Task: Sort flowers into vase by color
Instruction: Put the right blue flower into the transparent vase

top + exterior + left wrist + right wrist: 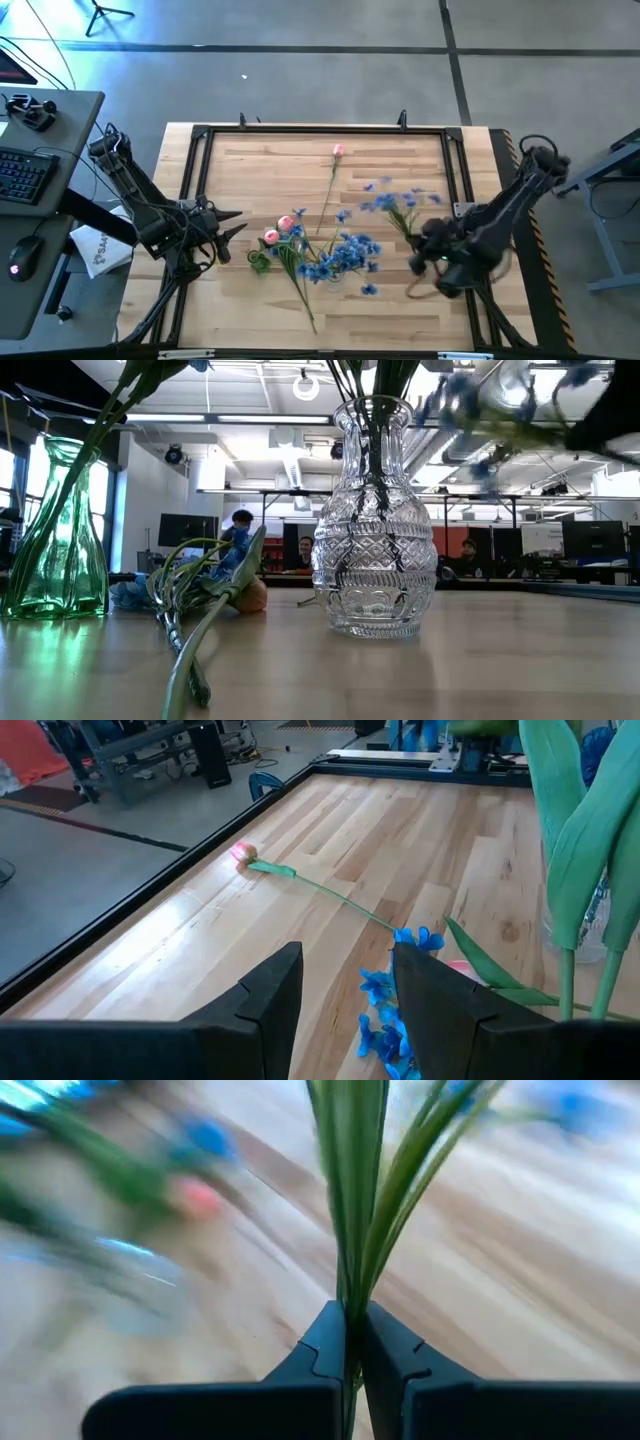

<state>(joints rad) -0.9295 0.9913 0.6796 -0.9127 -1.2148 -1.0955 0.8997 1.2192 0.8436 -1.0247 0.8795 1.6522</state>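
- Right gripper (352,1342) pinches a bundle of green stems, its two dark fingers pressed tight on them in the right wrist view; we see the blue spray (392,200) it holds fanned out just right of the clear glass vase (373,520), off the tabletop.
- Left gripper (228,225) hangs well to the left of the clear vase, near the table's left rail, fingers parted with nothing between them.
- From above, we make out a thick cluster of blue blossoms (345,256) standing over the clear vase, near the front middle of the wooden table (270,160).
- Pink buds (283,228) rise just left of that vase, where the green glass vase (58,530) stands with green stems in it.
- One pink tulip (338,151) lies alone well behind the clear vase, its thin stem running back toward the vase.
- At table level, we see another stem (196,650) lying flat between the two vases, with a pinkish bud and some blue blossoms at its far end.
- Beyond the table, people (241,520) sit among monitors in the room.
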